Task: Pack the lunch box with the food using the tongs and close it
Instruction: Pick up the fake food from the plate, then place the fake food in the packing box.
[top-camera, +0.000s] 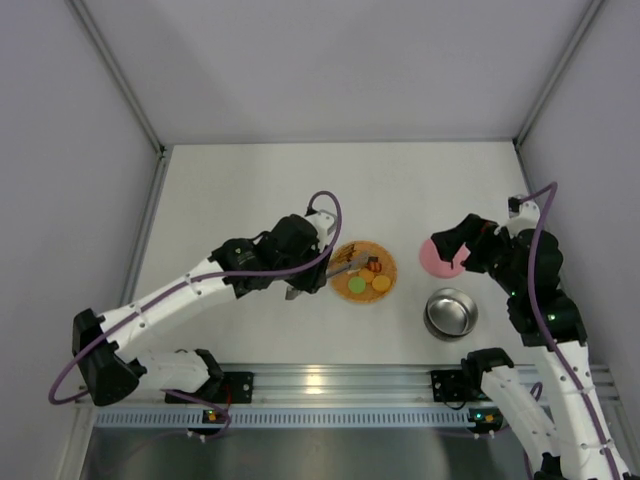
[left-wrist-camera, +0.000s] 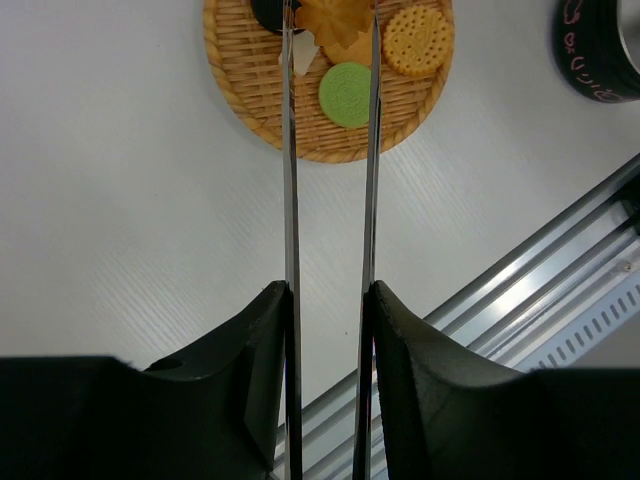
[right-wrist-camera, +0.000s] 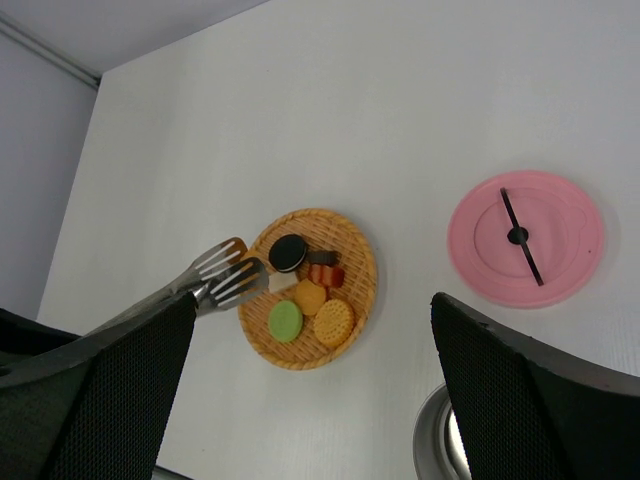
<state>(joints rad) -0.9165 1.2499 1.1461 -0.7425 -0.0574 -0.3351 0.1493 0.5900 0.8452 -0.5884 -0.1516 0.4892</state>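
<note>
My left gripper (left-wrist-camera: 330, 290) is shut on the tongs (left-wrist-camera: 290, 180), one slim arm against each finger. Their slotted tips (right-wrist-camera: 220, 275) hover over the middle of a woven mat (top-camera: 364, 290), close to a small white piece. The food on the mat includes a dark cookie (right-wrist-camera: 287, 252), a reddish piece (right-wrist-camera: 326, 275), an orange piece (right-wrist-camera: 309, 297), a green disc (left-wrist-camera: 346, 93) and a yellow cracker (left-wrist-camera: 417, 40). The lunch box (top-camera: 451, 313), a steel bowl, stands open right of the mat. Its pink lid (right-wrist-camera: 525, 238) lies flat beyond it. My right gripper (top-camera: 455, 245) hangs wide open above the lid, holding nothing.
An aluminium rail (top-camera: 330, 385) runs along the near table edge with both arm bases on it. White walls close in the table at the left, right and back.
</note>
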